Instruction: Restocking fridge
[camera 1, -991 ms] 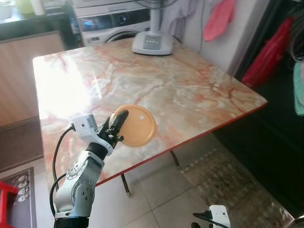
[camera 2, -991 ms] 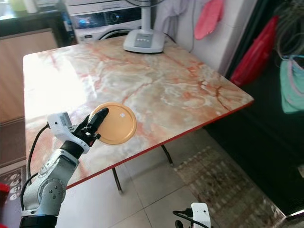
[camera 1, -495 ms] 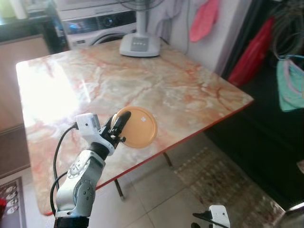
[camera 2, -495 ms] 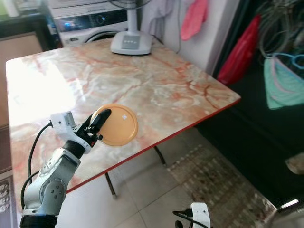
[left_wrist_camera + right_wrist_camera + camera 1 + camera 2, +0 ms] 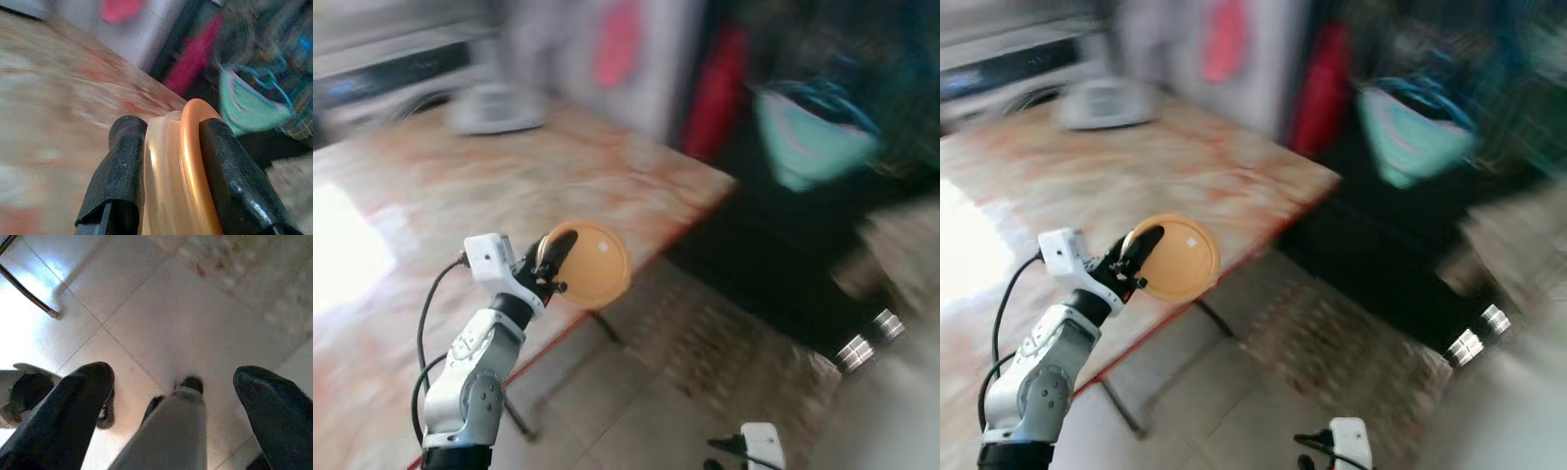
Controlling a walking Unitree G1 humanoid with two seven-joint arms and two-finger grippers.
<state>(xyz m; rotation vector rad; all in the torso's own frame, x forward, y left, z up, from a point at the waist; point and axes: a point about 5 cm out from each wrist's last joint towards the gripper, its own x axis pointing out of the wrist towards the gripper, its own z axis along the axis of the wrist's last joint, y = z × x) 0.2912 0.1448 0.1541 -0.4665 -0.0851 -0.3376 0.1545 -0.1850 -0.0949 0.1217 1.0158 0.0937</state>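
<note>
Marble worktop [image 5: 401, 196] blurs behind; left gripper [image 5: 551, 262] is clenched on the orange lid [image 5: 592, 262], held upright just off the worktop's red edge. Right gripper [image 5: 173, 396] hangs spread open over the tiled floor [image 5: 161, 318].

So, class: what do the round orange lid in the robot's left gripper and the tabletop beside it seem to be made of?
Orange lid: probably plastic, smooth, with a paler translucent rim; the left wrist view shows light passing through its edge between the left gripper's fingers.

Tabletop: looks like polished marble or a marble-look laminate, cream with reddish veins and a bright glare patch. Blur leaves that open.
</note>
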